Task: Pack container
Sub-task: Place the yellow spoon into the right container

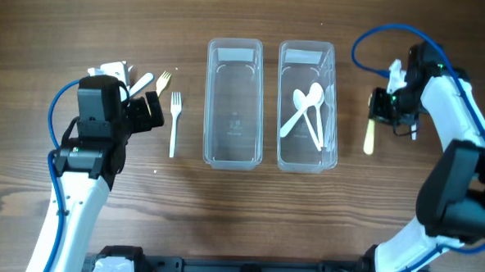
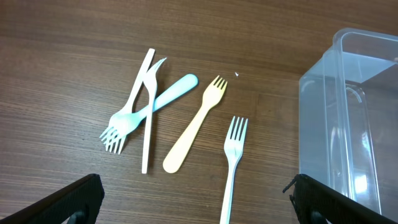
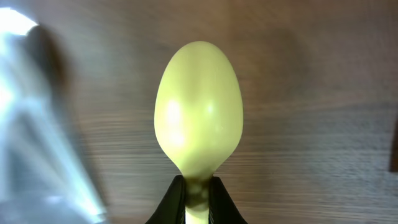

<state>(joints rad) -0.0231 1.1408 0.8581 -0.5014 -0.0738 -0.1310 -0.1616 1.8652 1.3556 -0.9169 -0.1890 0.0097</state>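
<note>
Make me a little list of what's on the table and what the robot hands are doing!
left container: empty
right container: white spoons inside
right gripper: shut on yellow spoon, beside the right container
left gripper: open, above the loose forks
yellow fork: on table, next to white fork
crossed pile: light blue and white cutlery, left of yellow fork

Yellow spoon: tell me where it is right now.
Overhead, the yellow spoon is on the right, just beyond the container holding white spoons, gripped at its neck by the right pincer.
</note>
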